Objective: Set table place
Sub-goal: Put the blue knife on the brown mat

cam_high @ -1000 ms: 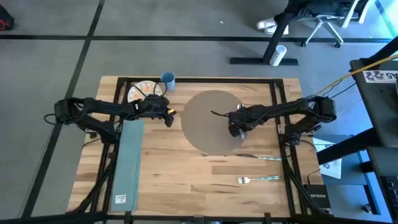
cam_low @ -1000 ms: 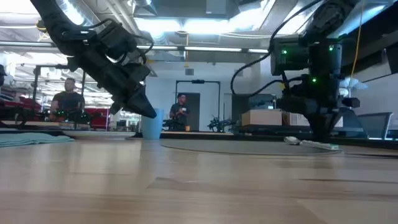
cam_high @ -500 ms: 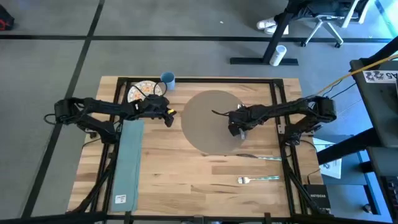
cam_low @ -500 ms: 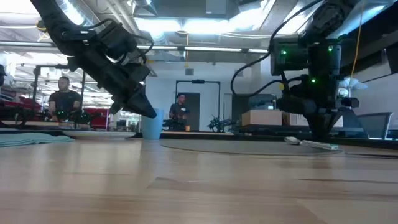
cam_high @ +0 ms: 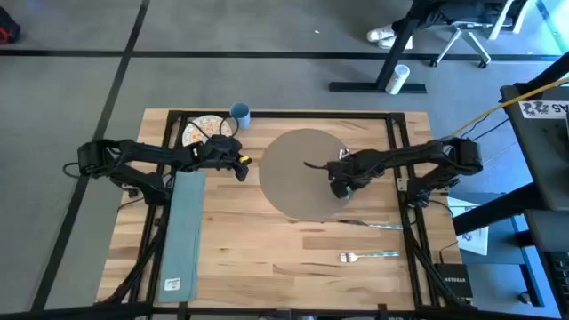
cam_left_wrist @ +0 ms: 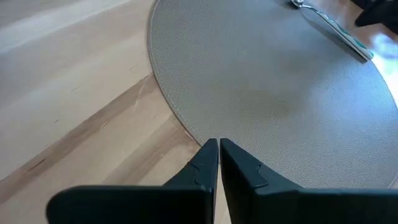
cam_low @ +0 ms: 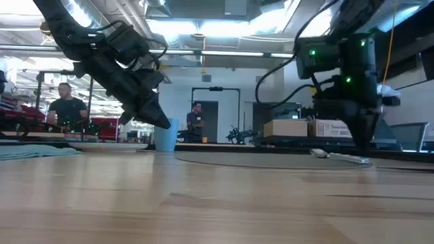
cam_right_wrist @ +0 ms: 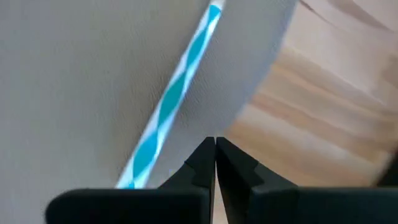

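Observation:
The round grey-brown placemat [cam_high: 298, 178] lies flat on the wooden table [cam_high: 267, 258]. A utensil with a blue-and-white striped handle [cam_right_wrist: 174, 93] rests on the mat near its right side and also shows in the low view as the utensil [cam_low: 333, 156]. My right gripper [cam_high: 340, 187] points down, shut, over the mat's right part, its tips [cam_right_wrist: 215, 142] by the mat's edge. My left gripper [cam_high: 242, 166] hangs shut above the bare wood just left of the mat [cam_left_wrist: 280, 93]. My right gripper [cam_low: 364, 150] stands with its shut fingertips low over the placemat beside the striped utensil. I cannot tell whether they touch the mat; they do not hold the utensil.
A teal napkin [cam_high: 182, 227] lies along the left side. A patterned plate [cam_high: 203, 131] and a blue cup [cam_high: 239, 113] stand at the far left. A knife [cam_high: 373, 224] and a fork [cam_high: 369, 257] lie on the wood near the mat's right. People show in the room beyond.
My right gripper has shifted a little toward the table's right edge, staying shut and pointing down. The placemat and the utensil on it have stayed where they were.

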